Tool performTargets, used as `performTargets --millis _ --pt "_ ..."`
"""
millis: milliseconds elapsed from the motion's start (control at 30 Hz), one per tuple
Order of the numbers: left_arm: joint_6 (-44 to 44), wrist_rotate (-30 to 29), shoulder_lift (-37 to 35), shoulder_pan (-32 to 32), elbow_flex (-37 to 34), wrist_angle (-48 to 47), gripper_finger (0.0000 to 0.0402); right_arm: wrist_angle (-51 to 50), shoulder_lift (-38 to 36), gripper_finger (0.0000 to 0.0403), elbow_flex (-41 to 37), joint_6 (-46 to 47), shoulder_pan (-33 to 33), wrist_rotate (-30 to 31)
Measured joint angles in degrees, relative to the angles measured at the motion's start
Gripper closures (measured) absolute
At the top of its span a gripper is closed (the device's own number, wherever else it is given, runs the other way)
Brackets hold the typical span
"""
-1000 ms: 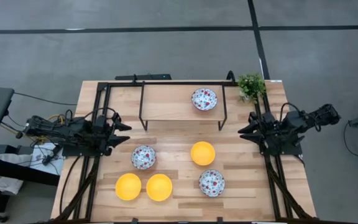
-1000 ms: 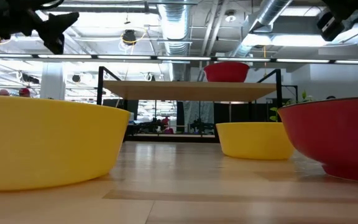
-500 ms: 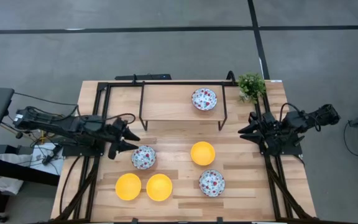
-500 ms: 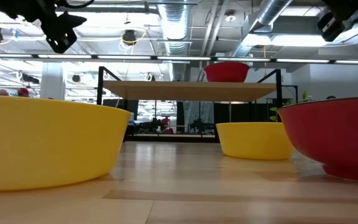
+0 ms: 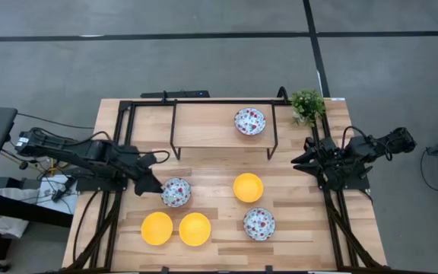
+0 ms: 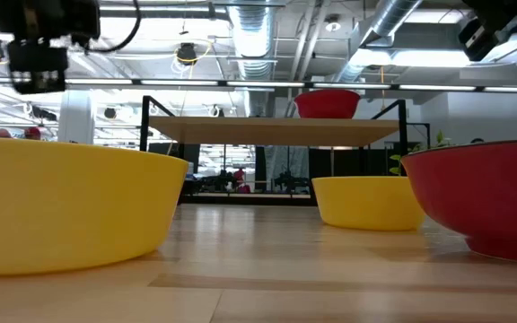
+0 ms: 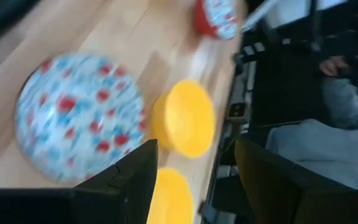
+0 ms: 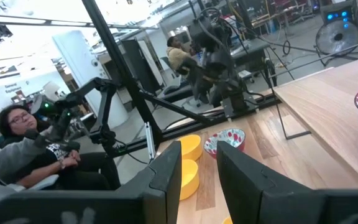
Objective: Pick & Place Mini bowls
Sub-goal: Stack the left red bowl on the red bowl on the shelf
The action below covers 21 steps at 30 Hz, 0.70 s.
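Six mini bowls show in the high view. A floral bowl [image 5: 250,121] stands on the raised shelf [image 5: 211,125]. On the table stand a floral bowl [image 5: 176,192], another floral one [image 5: 258,224], and three yellow bowls [image 5: 248,187], [image 5: 157,228], [image 5: 195,229]. My left gripper [image 5: 155,173] is open above the table, just left of the floral bowl [image 7: 79,124], pointing slantwise down at it and touching nothing. My right gripper [image 5: 301,160] waits open at the table's right side, held level with nothing between its fingers [image 8: 166,168].
A black frame [image 5: 175,129] carries the shelf over the table's far half. A small green plant [image 5: 307,105] stands at the far right corner. Bare wood lies between the bowls. People sit in the room beyond the table [image 8: 17,124].
My left gripper has reached out from the left edge down and toward the table's near side, up to the floral bowl. It has rolled and tipped its fingers downward. It has stayed open. No bowl has moved.
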Motion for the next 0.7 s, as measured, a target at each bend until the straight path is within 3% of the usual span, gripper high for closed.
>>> performTargets --millis 333,533,700 --pt "-6.3 -2.0 -0.1 0.0 0.0 -8.5 0.0188 0.0 0.0 0.0310 0.0 0.0 0.0 0.0" --pt "-9.9 -6.4 -0.1 0.0 -0.6 -8.7 0.0188 0.0 0.0 0.0310 0.0 0.0 0.0 0.0" --pt "-14.7 -6.4 -0.1 0.0 -3.2 -8.7 0.0188 0.0 0.0 0.0310 0.0 0.0 0.0 0.0"
